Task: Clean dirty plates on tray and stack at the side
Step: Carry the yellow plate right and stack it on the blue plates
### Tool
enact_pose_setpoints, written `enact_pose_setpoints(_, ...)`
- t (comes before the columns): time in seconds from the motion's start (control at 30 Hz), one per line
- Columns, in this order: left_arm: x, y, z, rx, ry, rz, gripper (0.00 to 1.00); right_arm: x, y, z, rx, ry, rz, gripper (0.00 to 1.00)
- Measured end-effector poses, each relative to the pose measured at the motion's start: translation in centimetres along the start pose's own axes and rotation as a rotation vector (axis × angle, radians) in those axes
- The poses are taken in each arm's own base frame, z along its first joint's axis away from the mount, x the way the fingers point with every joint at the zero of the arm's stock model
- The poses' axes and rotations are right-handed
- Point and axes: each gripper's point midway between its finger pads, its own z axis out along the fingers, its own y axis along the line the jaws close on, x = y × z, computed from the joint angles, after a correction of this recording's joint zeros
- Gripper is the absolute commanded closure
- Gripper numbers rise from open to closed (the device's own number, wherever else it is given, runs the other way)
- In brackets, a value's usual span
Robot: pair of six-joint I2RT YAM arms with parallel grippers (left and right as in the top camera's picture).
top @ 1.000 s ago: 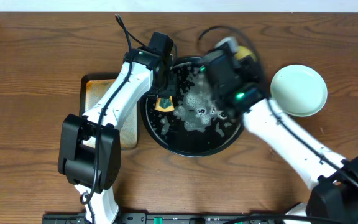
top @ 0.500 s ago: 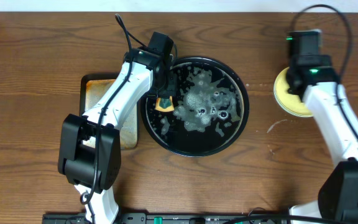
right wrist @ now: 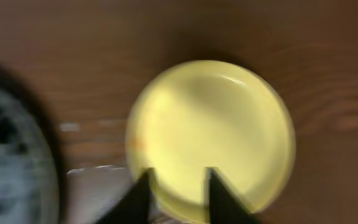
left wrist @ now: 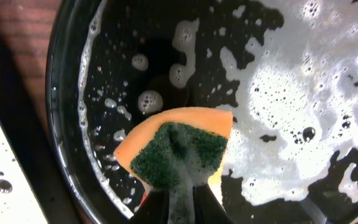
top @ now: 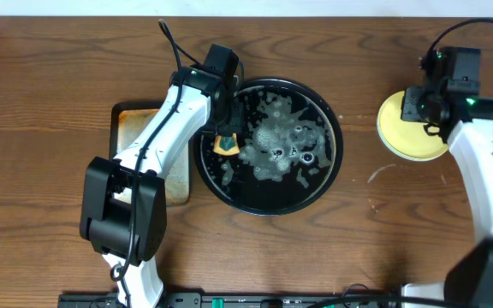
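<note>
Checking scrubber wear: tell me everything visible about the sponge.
The sponge is orange foam with a dark green scouring face, wet and sudsy. The left hand, shut, pinches one edge, bending it. It sits over the left part of the foamy black tray; whether it touches the tray is unclear.

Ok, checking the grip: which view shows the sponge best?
The left wrist view: the sponge fills the frame's middle, green face showing, pinched by the left gripper over the foamy black tray. Overhead shows the sponge only as a small orange-green speck; the right wrist view misses it.
</note>
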Motion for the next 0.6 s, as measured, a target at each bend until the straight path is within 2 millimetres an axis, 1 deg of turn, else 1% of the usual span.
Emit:
enact_pose_setpoints(0.07, 0.1, 0.0, -0.4, 0.0, 0.0, -0.001, 0.9, -0.8, 1.5, -2.3, -0.093, -0.049, 0.015, 0.56)
enact_pose_setpoints(0.13, 0.2, 0.1, -1.5, 0.003, -0.015, 0.001, 0.89, -1.7, 2.7, -5.2, -0.17, -0.115, 0.021, 0.54)
enact_pose_setpoints(0.2, 0.3, 0.3, -3.9, 0.008, -0.049, 0.004, 0.88, -2.3, 3.5, -8.0, -0.225, -0.172, 0.025, 0.53)
enact_pose_setpoints(0.27, 0.6, 1.2, -6.9, 0.004, -0.092, -0.004, 0.88, -2.4, 4.1, -10.3, -0.267, -0.211, 0.026, 0.53)
enact_pose_setpoints(0.3, 0.8, 2.0, -8.2, -0.012, -0.111, -0.015, 0.87, -2.3, 4.3, -11.2, -0.286, -0.222, 0.026, 0.53)
enact_pose_setpoints(0.37, 1.5, 4.5, -10.8, -0.074, -0.145, -0.056, 0.85, -1.9, 4.8, -12.5, -0.316, -0.23, 0.025, 0.52)
enact_pose_setpoints(0.4, 1.6, 5.6, -11.5, -0.102, -0.155, -0.076, 0.84, -1.7, 4.9, -12.9, -0.327, -0.229, 0.024, 0.52)
enact_pose_setpoints(0.43, 1.9, 7.2, -12.3, -0.144, -0.162, -0.103, 0.84, -1.5, 5.1, -13.2, -0.339, -0.224, 0.025, 0.51)
enact_pose_setpoints(0.5, 2.2, 9.9, -12.8, -0.206, -0.159, -0.152, 0.84, -0.9, 5.4, -13.4, -0.358, -0.204, 0.027, 0.51)
enact_pose_setpoints(0.57, 2.6, 12.3, -12.3, -0.249, -0.144, -0.198, 0.84, -0.4, 5.7, -13.4, -0.377, -0.183, 0.029, 0.51)
enact_pose_setpoints(0.6, 3.0, 13.5, -11.7, -0.267, -0.13, -0.221, 0.84, -0.2, 5.8, -13.4, -0.385, -0.174, 0.03, 0.51)
